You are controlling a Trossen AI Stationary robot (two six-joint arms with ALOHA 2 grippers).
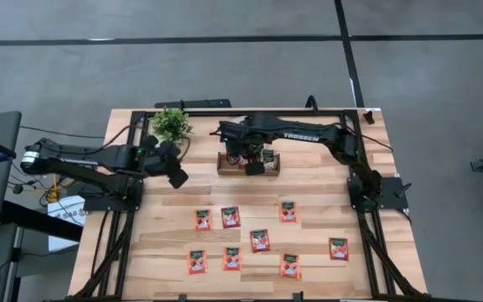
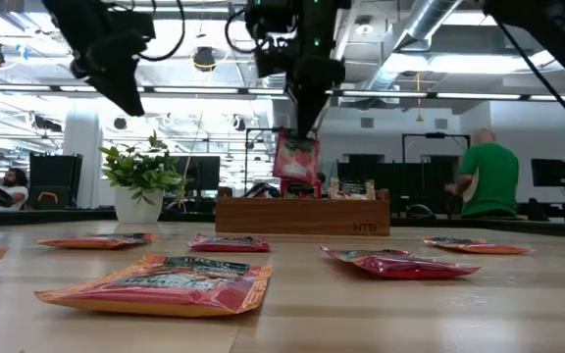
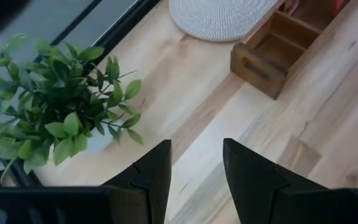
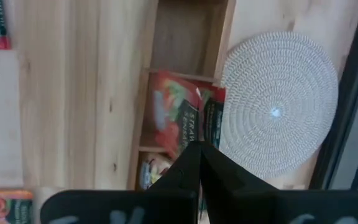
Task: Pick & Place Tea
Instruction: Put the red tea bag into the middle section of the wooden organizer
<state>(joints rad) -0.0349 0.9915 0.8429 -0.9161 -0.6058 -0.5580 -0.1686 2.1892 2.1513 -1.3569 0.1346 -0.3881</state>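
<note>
At the left of the pale wooden tabletop (image 1: 158, 243), the left end effector (image 1: 177, 178) hangs with its dark fingers spread apart and nothing between them, just beside the small green potted plant (image 1: 171, 124). Farther right, the right end effector (image 2: 300, 127) is pinched tight on a flat red-orange tea sachet (image 2: 296, 159), hanging upright above the brown wooden three-part tray (image 2: 302, 216). Eight more red-orange sachets (image 1: 260, 241) lie flat on the near tabletop.

A grey tiled floor (image 1: 225, 67) is surrounding the wooden desk (image 1: 166, 243). Beyond it, ceiling lights (image 2: 204, 59) and exposed ducts (image 2: 430, 29) are hanging overhead, while a person in a green shirt (image 2: 488, 176) is standing among dark monitors (image 2: 52, 172).
</note>
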